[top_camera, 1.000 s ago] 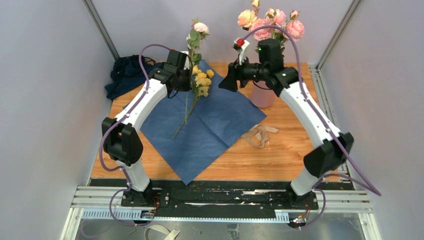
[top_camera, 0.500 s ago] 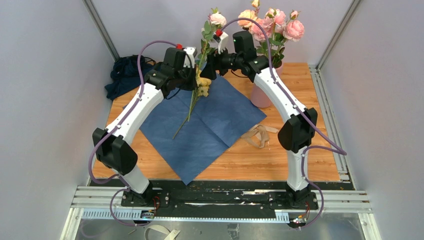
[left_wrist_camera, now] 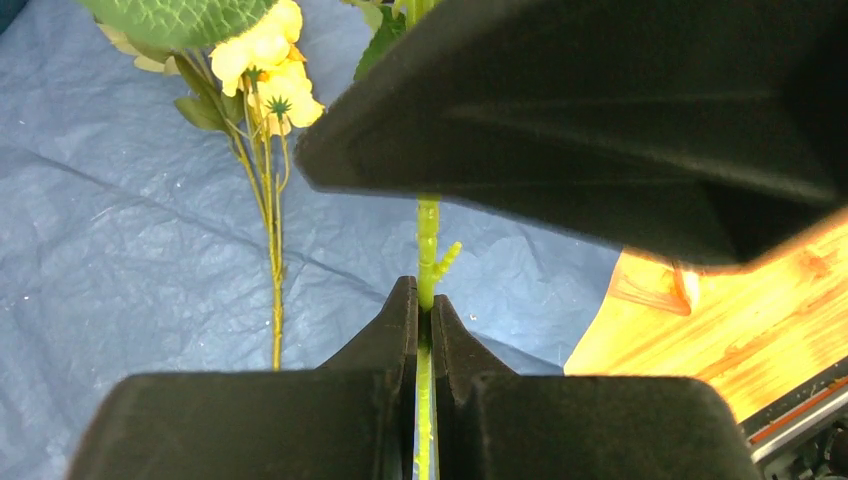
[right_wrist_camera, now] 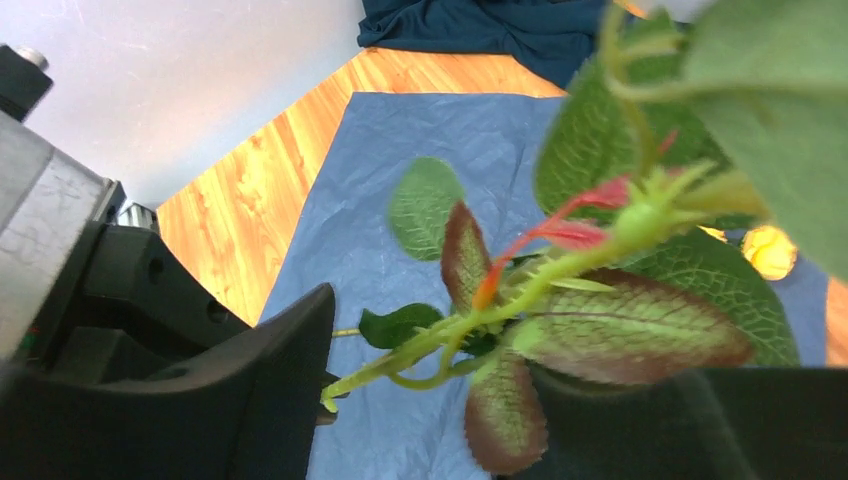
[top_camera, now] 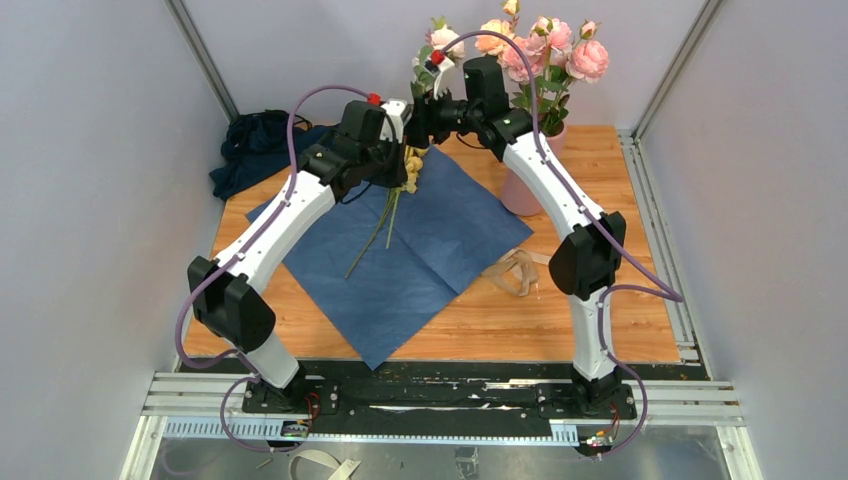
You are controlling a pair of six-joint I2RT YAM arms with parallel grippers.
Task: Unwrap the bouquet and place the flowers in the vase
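Since a second ago the right arm has swung away from the vase (top_camera: 523, 195) and across to the left, and the left arm has lifted its flower higher, so the pink bloom (top_camera: 445, 40) now stands level with the flowers (top_camera: 548, 48) already in the vase. The left pincer (left_wrist_camera: 422, 300) is pressed together on the thin green stem (left_wrist_camera: 427, 230), elbow bent, forearm reaching up and back. The right pincer (right_wrist_camera: 430, 400) is stretched level towards it, its jaws spread on either side of the same stem's leafy part, just above the left one. A yellow sprig (left_wrist_camera: 262, 60) rests on the blue paper wrap (top_camera: 430, 250) lying flat below the left pincer. The vase stands well to the right of the right pincer, the raffia ribbon (top_camera: 515, 270) nearer the bases, the navy cloth (top_camera: 255, 145) left of the left pincer. The back wall is close behind both; bare tabletop (top_camera: 600, 310) lies at near right.
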